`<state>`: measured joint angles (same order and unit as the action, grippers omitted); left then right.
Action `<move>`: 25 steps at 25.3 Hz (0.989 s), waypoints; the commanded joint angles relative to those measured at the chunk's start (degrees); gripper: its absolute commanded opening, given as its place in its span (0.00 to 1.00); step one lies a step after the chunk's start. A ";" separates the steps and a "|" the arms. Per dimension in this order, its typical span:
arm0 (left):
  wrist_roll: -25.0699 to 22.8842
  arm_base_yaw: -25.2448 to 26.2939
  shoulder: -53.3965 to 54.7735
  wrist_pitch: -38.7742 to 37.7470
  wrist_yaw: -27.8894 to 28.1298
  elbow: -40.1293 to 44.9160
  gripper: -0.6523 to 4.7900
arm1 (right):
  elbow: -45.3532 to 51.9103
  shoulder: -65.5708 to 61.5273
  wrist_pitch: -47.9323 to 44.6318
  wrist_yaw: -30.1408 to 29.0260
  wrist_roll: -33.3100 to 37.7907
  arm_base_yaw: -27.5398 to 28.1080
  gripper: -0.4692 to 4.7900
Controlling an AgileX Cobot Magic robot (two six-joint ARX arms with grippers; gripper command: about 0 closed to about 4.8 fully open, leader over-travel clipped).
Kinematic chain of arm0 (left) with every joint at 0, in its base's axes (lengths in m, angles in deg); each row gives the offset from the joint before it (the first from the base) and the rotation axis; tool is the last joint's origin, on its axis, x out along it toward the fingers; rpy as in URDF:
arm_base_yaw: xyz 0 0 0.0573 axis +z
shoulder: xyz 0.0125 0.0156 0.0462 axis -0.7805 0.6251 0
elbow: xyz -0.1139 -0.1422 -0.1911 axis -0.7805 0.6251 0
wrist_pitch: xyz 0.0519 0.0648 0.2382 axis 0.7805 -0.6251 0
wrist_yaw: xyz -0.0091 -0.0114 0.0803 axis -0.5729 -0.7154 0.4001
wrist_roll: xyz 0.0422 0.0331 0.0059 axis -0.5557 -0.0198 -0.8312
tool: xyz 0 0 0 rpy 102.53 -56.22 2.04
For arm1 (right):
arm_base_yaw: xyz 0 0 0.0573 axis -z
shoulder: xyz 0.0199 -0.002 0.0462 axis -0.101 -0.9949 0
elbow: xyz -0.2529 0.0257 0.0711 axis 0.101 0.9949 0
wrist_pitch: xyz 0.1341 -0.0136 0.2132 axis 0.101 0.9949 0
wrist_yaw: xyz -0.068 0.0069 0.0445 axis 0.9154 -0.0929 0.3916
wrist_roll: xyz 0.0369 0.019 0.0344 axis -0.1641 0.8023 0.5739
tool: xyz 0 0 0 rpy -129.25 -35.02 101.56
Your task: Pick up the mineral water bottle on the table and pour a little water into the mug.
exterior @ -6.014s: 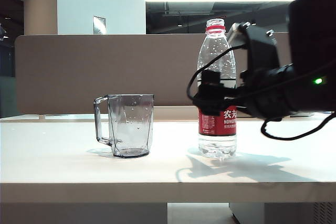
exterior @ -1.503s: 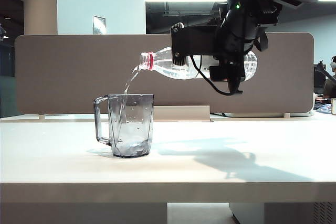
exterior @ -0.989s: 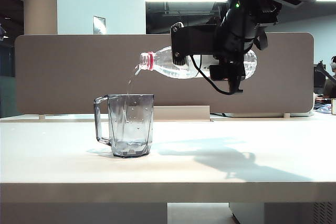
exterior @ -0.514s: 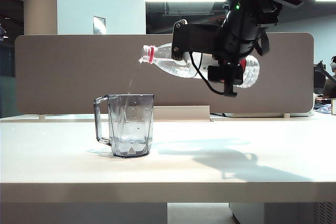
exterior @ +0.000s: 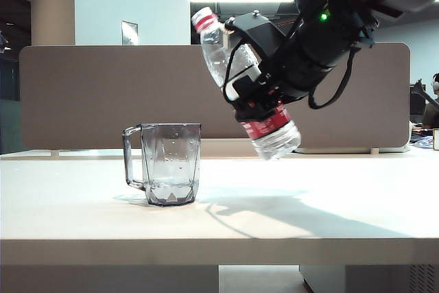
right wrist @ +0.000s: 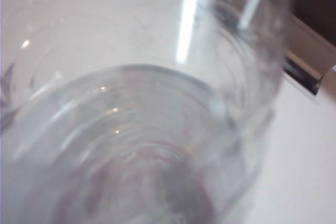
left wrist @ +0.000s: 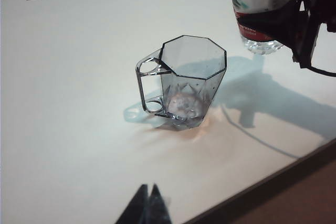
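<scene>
Now the desk (exterior: 82, 217) carried only the mug (exterior: 170, 163), a little water in its base. Above, the right gripper (exterior: 257, 87) clamped the mineral water bottle (exterior: 243, 77), tilted neck-up: pouring looked done, setting down next. The left gripper (left wrist: 148, 208), closed, hung near the mug.

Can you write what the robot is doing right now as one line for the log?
phase: pouring finished | right gripper: shut on mineral water bottle, tilted neck-up above table | mug: upright, a little water | left gripper: shut, apart
</scene>
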<state>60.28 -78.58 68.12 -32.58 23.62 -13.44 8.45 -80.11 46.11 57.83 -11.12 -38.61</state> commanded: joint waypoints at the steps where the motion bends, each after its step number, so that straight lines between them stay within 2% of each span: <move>1: -0.22 0.07 0.00 0.55 0.00 -0.13 0.11 | 4.35 0.52 -14.67 -0.39 14.49 0.00 0.52; 10: -0.22 0.07 -0.04 0.55 0.00 -0.13 0.11 | 9.31 -4.83 -27.39 -2.51 23.69 -0.02 0.52; 20: -0.22 0.07 -0.04 0.55 0.00 -0.13 0.11 | 9.68 -11.80 -35.32 -2.56 25.29 -0.26 0.52; 25: -0.22 0.07 -0.04 0.55 0.00 -0.13 0.11 | 9.84 -13.11 -35.60 -2.51 25.29 -0.74 0.52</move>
<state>60.28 -78.55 68.10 -32.56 23.62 -13.44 18.40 -93.36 13.18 55.42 13.95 -39.12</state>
